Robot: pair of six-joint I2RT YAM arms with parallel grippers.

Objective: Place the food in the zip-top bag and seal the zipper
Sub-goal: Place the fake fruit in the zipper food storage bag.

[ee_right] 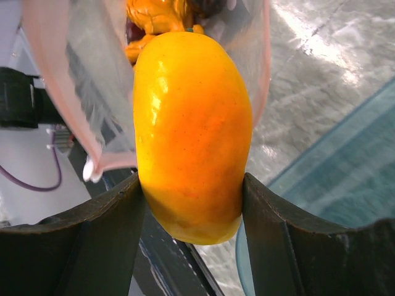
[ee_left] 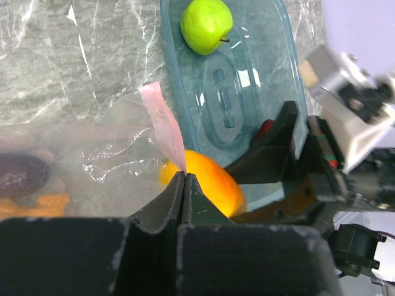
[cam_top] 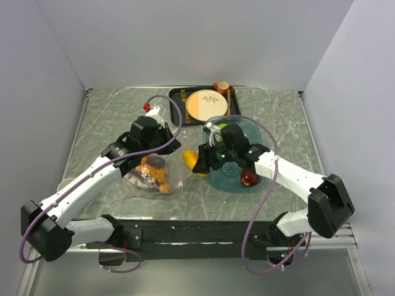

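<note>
My right gripper (cam_top: 199, 161) is shut on an orange-yellow toy fruit (ee_right: 191, 129), held at the open mouth of the clear zip-top bag (cam_top: 151, 176). The fruit also shows in the left wrist view (ee_left: 207, 185). My left gripper (ee_left: 183, 176) is shut on the bag's pale pink zipper strip (ee_left: 163, 123) and holds the mouth up. Inside the bag lie a purple eggplant (cam_top: 154, 161) and orange pieces (cam_top: 159, 179). A green apple (ee_left: 207, 24) and a red apple (cam_top: 249, 178) lie in the teal tray (cam_top: 271, 139).
A black tray (cam_top: 179, 95) at the back holds a cream-and-orange plate (cam_top: 205, 105) and a small cup (cam_top: 221, 87). The teal tray stands right of the bag. Grey walls enclose the marbled table on three sides.
</note>
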